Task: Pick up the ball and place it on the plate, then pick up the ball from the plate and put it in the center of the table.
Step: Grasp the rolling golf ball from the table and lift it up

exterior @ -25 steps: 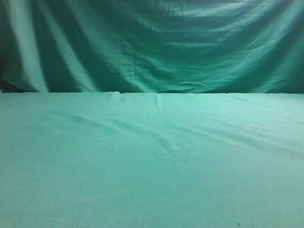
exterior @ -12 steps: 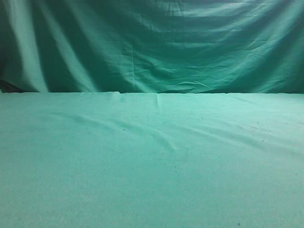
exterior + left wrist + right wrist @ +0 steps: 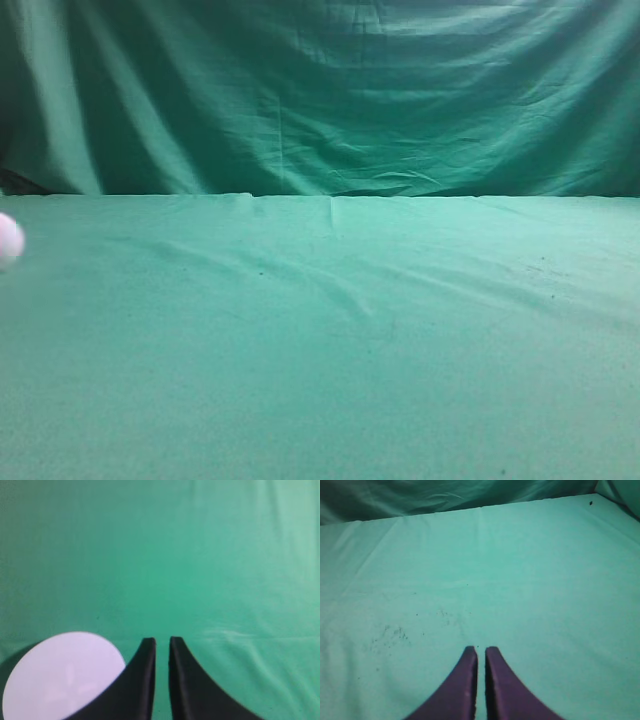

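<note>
The ball (image 3: 8,241) is a small white blurred sphere cut off by the far left edge of the exterior view, low over the green cloth table (image 3: 320,350). A flat white round plate (image 3: 60,677) lies on the cloth at the lower left of the left wrist view, partly hidden by the left finger. My left gripper (image 3: 162,640) is shut and empty, just right of the plate. My right gripper (image 3: 481,649) is shut and empty over bare cloth. Neither gripper shows in the exterior view. The ball shows in neither wrist view.
A draped green backdrop (image 3: 320,100) hangs behind the table's far edge. The cloth has shallow wrinkles near the middle (image 3: 340,290) and small dark specks (image 3: 390,635) in the right wrist view.
The ball has come into the exterior view at the far left edge; it was not visible in the two earlier frames. Nothing else has changed.
</note>
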Available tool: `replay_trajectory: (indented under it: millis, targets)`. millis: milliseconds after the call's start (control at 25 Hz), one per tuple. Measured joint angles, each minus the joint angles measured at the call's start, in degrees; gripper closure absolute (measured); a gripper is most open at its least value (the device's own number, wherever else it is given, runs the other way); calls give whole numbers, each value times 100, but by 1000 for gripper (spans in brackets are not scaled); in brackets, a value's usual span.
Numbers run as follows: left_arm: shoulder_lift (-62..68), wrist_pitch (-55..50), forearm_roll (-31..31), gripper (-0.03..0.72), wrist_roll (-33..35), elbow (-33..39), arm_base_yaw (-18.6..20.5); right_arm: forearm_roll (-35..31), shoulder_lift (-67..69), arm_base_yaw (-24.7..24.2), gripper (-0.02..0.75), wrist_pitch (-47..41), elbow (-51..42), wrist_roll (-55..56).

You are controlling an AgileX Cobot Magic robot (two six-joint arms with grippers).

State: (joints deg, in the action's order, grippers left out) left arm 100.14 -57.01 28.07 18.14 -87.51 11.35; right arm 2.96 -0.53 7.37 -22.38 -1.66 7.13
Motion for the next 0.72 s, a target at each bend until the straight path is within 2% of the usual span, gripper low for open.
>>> replay_trajectory:
  millis: [40,240,440,600,720]
  targets:
    - [-84,-27,40,688,30,-64,0,0,0,0,689,0,0,0]
    - [-876,-16,98,688,300,-101,-146,0,0,0,689,0,0,0]
    - [-1768,123,-43,688,491,56,-833,0,0,0,689,0,0,0]
    - [-2749,861,-232,688,523,917,-1420,0,0,0,689,0,0,0]
    - [-3460,1363,-290,688,541,1697,-1632,0,0,0,689,0,0,0]
